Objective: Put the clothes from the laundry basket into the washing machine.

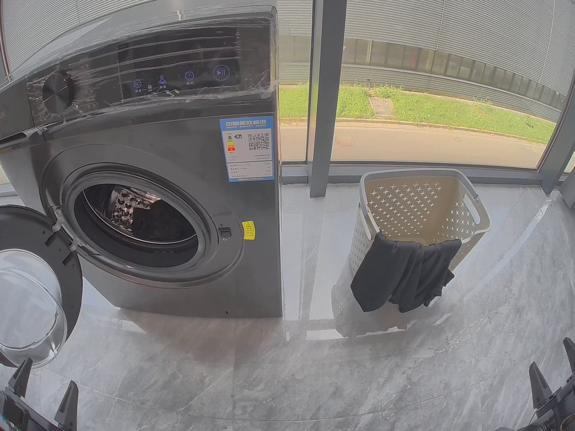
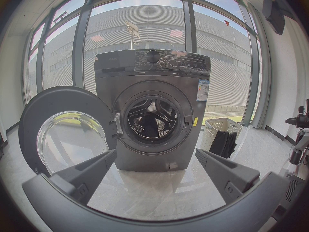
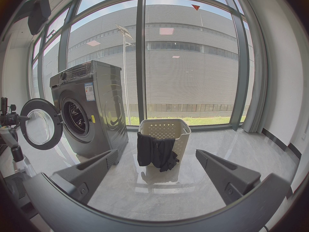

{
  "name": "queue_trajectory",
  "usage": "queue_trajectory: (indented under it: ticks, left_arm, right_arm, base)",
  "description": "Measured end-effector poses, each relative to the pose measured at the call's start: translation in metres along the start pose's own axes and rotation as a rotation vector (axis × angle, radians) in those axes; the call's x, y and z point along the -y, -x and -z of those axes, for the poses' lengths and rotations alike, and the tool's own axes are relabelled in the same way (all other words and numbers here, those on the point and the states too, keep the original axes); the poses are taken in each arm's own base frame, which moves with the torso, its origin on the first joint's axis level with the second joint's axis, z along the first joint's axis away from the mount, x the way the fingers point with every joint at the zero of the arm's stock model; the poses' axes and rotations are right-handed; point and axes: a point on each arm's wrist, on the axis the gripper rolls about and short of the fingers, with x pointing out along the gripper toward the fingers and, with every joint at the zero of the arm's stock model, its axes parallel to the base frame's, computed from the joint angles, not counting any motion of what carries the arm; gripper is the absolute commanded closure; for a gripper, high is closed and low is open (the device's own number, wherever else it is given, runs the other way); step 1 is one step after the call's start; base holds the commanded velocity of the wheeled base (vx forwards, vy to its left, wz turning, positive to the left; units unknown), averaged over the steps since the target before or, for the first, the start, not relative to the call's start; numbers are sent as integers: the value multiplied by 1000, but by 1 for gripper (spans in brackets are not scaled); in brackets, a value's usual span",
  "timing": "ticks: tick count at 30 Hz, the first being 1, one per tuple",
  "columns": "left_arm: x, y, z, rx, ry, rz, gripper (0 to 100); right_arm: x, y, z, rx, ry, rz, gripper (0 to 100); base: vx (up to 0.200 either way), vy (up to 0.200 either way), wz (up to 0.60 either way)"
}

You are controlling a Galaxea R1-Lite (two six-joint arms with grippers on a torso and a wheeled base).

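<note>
- In the head view I saw the washing machine, smooth grey metal with wrinkled clear film over its panel, filling the upper left. Its round, glass-centred door hung open at the lower left.
- Right of centre stood the laundry basket, cream perforated plastic, on the glossy stone-look floor. A limp black garment was draped over its near rim.
- The left gripper sat in the bottom left corner and the right gripper in the bottom right. Both had pointed black fingers spread and held nothing.
- In the left wrist view the left gripper was released wide and empty. It faced the ribbed steel drum, well apart from it.
- In the right wrist view the right gripper was equally spread and bare, with the black garment hanging down the laundry basket beyond it, untouched.
</note>
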Motion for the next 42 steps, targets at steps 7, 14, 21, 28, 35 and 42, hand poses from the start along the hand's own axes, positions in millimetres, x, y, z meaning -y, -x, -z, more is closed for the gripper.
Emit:
queue_trajectory:
  ticks: [7, 14, 21, 28, 35, 42]
  left_arm:
    - [0, 0, 0, 0, 0, 0, 0]
    - [0, 0, 0, 0, 0, 0, 0]
    - [0, 0, 0, -1, 0, 0, 0]
    - [0, 0, 0, 0, 1, -1, 0]
    - [0, 0, 0, -1, 1, -2, 0]
    - [0, 0, 0, -1, 3, -1, 0]
  right_arm:
    - [0, 0, 0, 0, 0, 0, 0]
    - [0, 0, 0, 0, 0, 0, 0]
    - [0, 0, 0, 0, 0, 0, 0]
    - [0, 0, 0, -1, 0, 0, 0]
    - [0, 0, 0, 0, 0, 0, 0]
    - [0, 0, 0, -1, 0, 0, 0]
  base:
    - [0, -200, 0]
    - [0, -200, 0]
    - [0, -200, 0]
    - [0, -57, 0]
    - [0, 0, 0]
    - [0, -29, 0]
